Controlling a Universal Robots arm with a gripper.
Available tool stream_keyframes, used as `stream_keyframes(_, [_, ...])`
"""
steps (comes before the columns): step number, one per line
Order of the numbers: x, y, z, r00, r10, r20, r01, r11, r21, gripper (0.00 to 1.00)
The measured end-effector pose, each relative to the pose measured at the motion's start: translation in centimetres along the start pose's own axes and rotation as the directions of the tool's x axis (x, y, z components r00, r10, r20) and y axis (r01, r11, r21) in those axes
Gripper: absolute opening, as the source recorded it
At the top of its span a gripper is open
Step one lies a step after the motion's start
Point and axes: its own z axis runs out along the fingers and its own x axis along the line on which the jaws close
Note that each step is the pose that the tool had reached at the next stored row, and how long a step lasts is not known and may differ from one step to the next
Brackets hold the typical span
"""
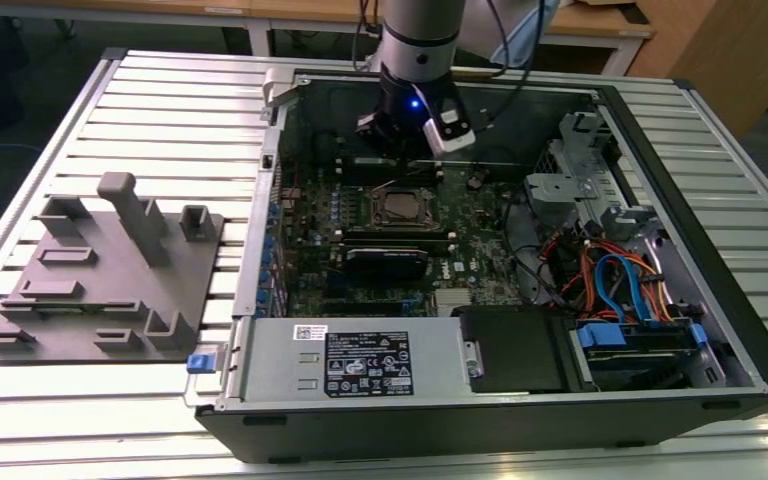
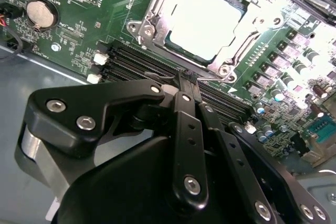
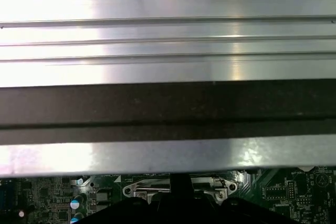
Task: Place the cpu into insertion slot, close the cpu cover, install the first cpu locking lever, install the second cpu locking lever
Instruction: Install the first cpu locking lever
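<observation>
gripper (image 2: 188, 80): fingers pressed together, holding nothing, poised just beside the socket above the memory slots (image 2: 157, 66) | cpu (image 2: 207, 22): seated in the insertion slot (image 1: 402, 205) on the green motherboard (image 1: 478, 250) | cpu cover (image 2: 157, 9): silver frame lying down around the chip | case: open computer tower (image 1: 651, 160) on the slatted table (image 1: 157, 110)

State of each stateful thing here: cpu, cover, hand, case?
cpu: seated in the slot.
cover: down around the cpu.
hand: shut, empty, just beside the slot.
case: open, lying on its side.
</observation>
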Motion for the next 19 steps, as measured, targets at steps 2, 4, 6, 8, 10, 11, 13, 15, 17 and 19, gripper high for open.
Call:
stream_keyframes(2, [-0.15,0.02,0.04,1.0,0.0,0.0,0.0,1.0,0.0,0.11])
stream_keyframes(4, [-0.27,0.03,0.09,1.0,0.0,-0.0001,0.0,1.0,0.0002,0.11])
stream_keyframes(6, [-0.36,0.03,0.15,1.0,0.0,-0.0001,0.0,1.0,0.0002,0.11])
stream_keyframes(8, [-0.48,0.03,0.22,1.0,0.0,-0.0001,0.0,1.0,0.0001,0.11])
stream_keyframes(10, [-0.59,0.02,0.3,1.0,0.0,0.0,0.0,1.0,0.0001,0.11])
stream_keyframes(11, [-0.65,0.02,0.34,1.0,0.0,0.0,0.0,1.0,0.0001,0.11])
stream_keyframes(13, [-0.79,0.02,0.41,1.0,0.0,0.0,0.0,1.0,-0.0004,0.11])
stream_keyframes(15, [-0.89,0.02,0.5,1.0,0.002,0.0001,-0.002,1.0,-0.0024,0.11])
stream_keyframes(17, [-0.98,0.02,0.6,1.0,0.005,0.0002,-0.005,1.0,-0.004,0.11])
stream_keyframes(19, [-1.05,0.01,0.69,1.0,0.006,0.0002,-0.006,1.0,-0.0044,0.11])
